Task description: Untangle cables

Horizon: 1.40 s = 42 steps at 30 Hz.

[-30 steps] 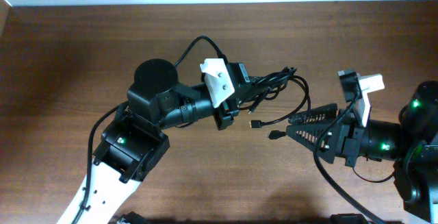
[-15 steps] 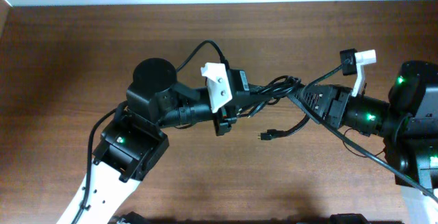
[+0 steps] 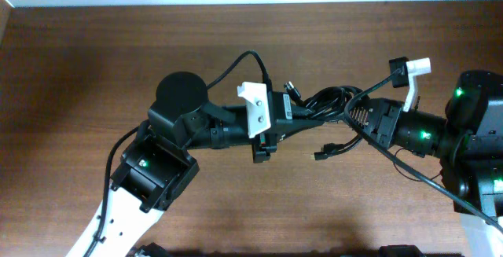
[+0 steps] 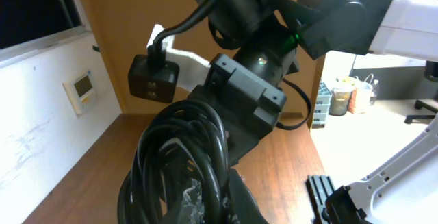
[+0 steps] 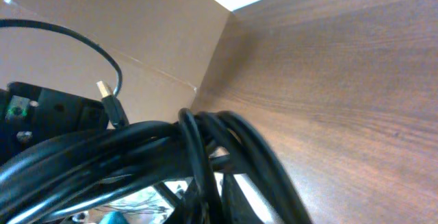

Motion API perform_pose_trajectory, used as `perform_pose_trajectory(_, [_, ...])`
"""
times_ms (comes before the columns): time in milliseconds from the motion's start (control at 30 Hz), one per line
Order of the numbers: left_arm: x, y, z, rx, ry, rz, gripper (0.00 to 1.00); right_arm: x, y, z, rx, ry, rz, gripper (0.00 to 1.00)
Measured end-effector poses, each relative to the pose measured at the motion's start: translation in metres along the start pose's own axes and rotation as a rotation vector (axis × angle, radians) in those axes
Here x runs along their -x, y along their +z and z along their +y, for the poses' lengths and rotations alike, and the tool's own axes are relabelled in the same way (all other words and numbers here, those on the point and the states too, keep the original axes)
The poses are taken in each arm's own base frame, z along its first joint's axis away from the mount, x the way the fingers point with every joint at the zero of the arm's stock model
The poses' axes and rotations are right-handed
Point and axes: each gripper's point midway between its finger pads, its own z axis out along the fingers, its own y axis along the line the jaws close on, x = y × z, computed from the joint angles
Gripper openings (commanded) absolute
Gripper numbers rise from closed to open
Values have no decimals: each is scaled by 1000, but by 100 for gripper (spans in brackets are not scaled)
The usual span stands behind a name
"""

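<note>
A tangled bundle of black cables (image 3: 326, 100) hangs above the table's middle, held between both arms. My left gripper (image 3: 297, 113) is shut on the bundle's left side, and the coils (image 4: 179, 157) fill the left wrist view over its fingers (image 4: 236, 200). From the right, my right gripper (image 3: 351, 115) is shut on the same bundle, with thick strands (image 5: 137, 157) crossing between its fingers. Two loose cable ends with plugs dangle below the bundle. A USB plug (image 5: 107, 91) sticks up behind the strands.
The brown wooden table (image 3: 94, 68) lies under both arms, and a pale wall runs along its far edge. The right arm's body (image 4: 263, 66) looms close in front of the left wrist camera. Each arm's own black wire loops near its wrist.
My right arm swung up from the lower right to the bundle and closed on it. The left gripper shifted slightly right with the cables, and the dangling plugs moved right.
</note>
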Motion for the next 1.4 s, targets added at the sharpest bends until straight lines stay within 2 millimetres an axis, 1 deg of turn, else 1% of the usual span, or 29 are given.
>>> perform_pose_trajectory(100, [0,0,-2,-9,0,-2,0,-1,0,-2,-6,9,4,4])
perform_pose_trajectory(167, [0,1,-2,-7,-2,0,0,-13,-1,-13,-62,63,35,4])
perform_pose_trajectory(200, [-3,1,0,9,-13,11,0,-25,-3,-23,-115,92,67,4])
perform_pose_trajectory(233, [-6,2,4,36,-18,24,0,-28,-4,-28,-137,85,75,4])
perform_pose_trajectory(267, [-10,2,8,66,-17,42,0,-36,-5,-32,-159,96,100,4])
perform_pose_trajectory(367, [-22,1,25,174,7,96,0,-43,-6,-38,-183,81,128,4])
perform_pose_trajectory(433, [-28,-2,39,262,11,129,0,-45,-6,-40,-185,62,140,4])
perform_pose_trajectory(467, [-31,-6,49,328,12,147,0,-45,-6,-40,-184,47,141,4])
perform_pose_trajectory(567, [-36,-14,70,463,19,183,0,-45,-6,-39,-177,19,145,4])
perform_pose_trajectory(667, [-36,-18,77,510,33,190,0,-45,-6,-39,-177,12,145,4])
perform_pose_trajectory(700, [-34,-18,77,513,40,186,0,-45,-6,-39,-177,11,145,8])
perform_pose_trajectory(733, [-32,-18,77,511,48,180,0,-45,-6,-39,-177,12,145,42])
perform_pose_trajectory(767, [-32,-17,76,503,59,179,0,-46,-6,-39,-180,18,149,64])
perform_pose_trajectory(800, [-30,-18,76,488,72,171,0,-47,-6,-40,-180,20,150,77])
perform_pose_trajectory(833, [-28,-17,74,469,75,163,0,-47,-6,-40,-181,21,151,79])
perform_pose_trajectory(900, [-28,-13,65,414,72,156,0,-46,-6,-40,-182,13,148,80])
perform_pose_trajectory(1033, [-29,-11,62,390,67,156,0,-45,-6,-40,-180,6,143,80])
perform_pose_trajectory(1067, [-30,-11,61,389,66,158,0,-41,-6,-38,-175,-13,129,80])
perform_pose_trajectory(1100, [-32,-11,61,388,62,163,0,-34,-7,-33,-168,-64,93,80])
perform_pose_trajectory(1167, [-35,-11,60,385,52,176,0,-25,-14,-26,-185,-137,29,79])
perform_pose_trajectory(1267, [-38,-11,58,378,30,183,0,-16,-30,-28,-293,-208,-70,79])
perform_pose_trajectory(1333, [-36,-8,51,332,-21,162,0,-9,-41,-31,-365,-284,-122,79])
perform_pose_trajectory(1400, [-34,-4,40,274,-80,140,0,-5,-44,-32,-395,-388,-128,79])
